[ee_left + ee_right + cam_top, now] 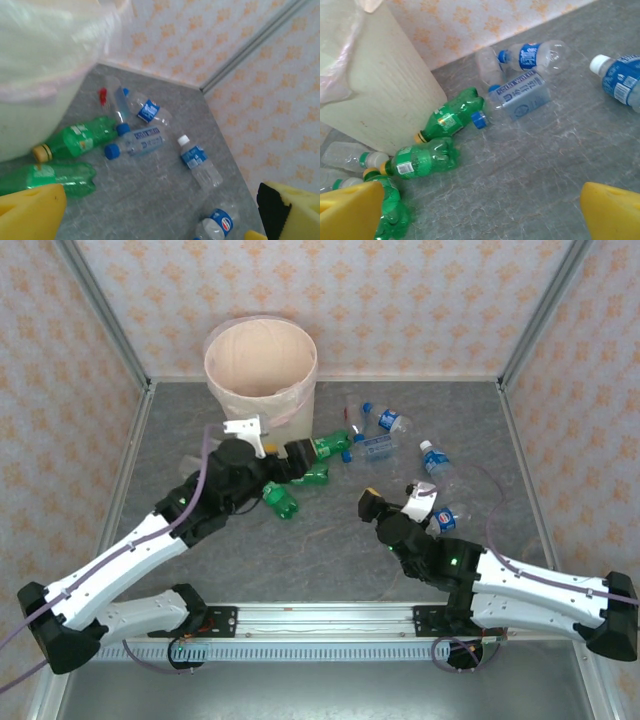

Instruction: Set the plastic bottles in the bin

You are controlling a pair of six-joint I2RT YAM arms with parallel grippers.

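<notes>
With the left hand [158,216] and right hand [482,215] both released and empty above the plastic bottles [378,447] lying on the counter [330,550] beside the bin [266,405], an off-centre pinch could send a round green bottle [422,158] rolling away.

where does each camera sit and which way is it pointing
Top external: above and behind the bases, looking down on the table, bin and bottles; left arm and right arm show.
Left wrist: on the left arm, facing the far right corner past the bin; open yellow jaws at bottom corners.
Right wrist: on the right arm, facing the bin and back wall; open yellow jaws at bottom corners.
Shared: both wrist views catch the clear blue-capped bottle beside a green bottle.
</notes>
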